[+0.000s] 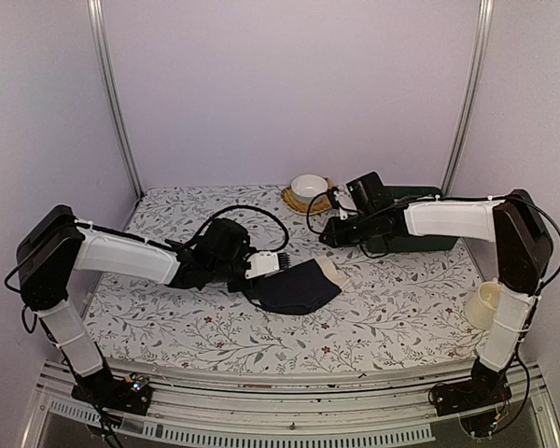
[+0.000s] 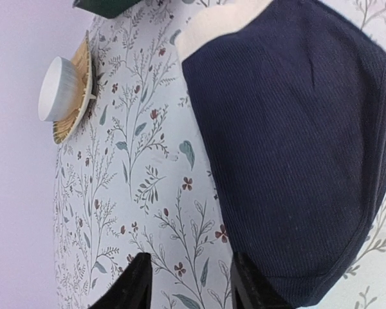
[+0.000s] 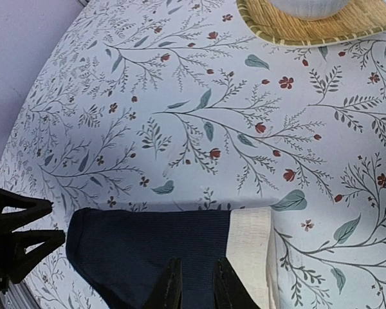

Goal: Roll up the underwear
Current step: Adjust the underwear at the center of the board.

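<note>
Lying flat near the middle of the table (image 1: 401, 289), the underwear (image 1: 294, 287) showed as one dark garment with its cream waistband (image 3: 251, 244) turned toward the far right. Only this one garment could be seen. It was spread out and not yet rolled, which suited a roll started from one edge.

The left gripper (image 2: 192, 290) sat low at the garment's left edge. Its jaws stood apart with only the patterned table cover between them, and one finger (image 2: 251, 290) lined up with the dark hem. That placement looked like a set-up for taking the near-left edge, so the cloth could be turned over toward the waistband.

The right gripper (image 3: 196, 290) hung raised on the far side, looking down on the waistband. Its jaws were narrowly parted and grasped nothing. It was probably kept there to pin or guide the far end.

The white bowl (image 1: 308, 187) on its woven mat (image 1: 294, 199) stood well apart at the far edge, beside a dark green bin (image 1: 420, 229), both clear of the working area.
</note>
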You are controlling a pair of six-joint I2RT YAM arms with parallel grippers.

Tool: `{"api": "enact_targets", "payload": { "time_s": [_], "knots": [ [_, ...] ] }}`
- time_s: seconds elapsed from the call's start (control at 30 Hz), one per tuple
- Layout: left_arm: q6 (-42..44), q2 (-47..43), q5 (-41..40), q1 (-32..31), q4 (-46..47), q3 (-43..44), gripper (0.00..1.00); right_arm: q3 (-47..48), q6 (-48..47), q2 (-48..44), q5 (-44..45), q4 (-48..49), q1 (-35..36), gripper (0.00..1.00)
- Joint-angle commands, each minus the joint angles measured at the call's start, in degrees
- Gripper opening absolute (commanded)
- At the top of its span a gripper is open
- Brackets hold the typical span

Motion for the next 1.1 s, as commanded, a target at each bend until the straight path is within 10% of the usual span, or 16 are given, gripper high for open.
{"api": "enact_targets", "payload": {
  "time_s": [0.0, 0.17, 0.63, 1.07],
  "knots": [
    [-1.33, -1.64, 1.97, -1.83, -2.53, -0.89, 0.34, -5.6, -1.55, -5.37, 2.31, -0.19, 2.08, 0.18],
    [-1.47, -0.72, 0.42, -2.17, -0.9, -4.33, 0.14, -12.83, -0.93, -5.08, -0.22, 2.97, 2.11, 0.18],
    [-2.89, 3.7, 1.06, -2.53, -1.77, -7.44, 0.06, -20.76, 2.31, -0.94, -1.37, 7.63, 2.16, 0.17],
    [-4.0, -4.19, 4.65, -5.32, -5.26, 2.43, 0.38, -17.17, 1.5, -10.19, 0.76, 3.25, 3.26, 0.17]
  ]
}}
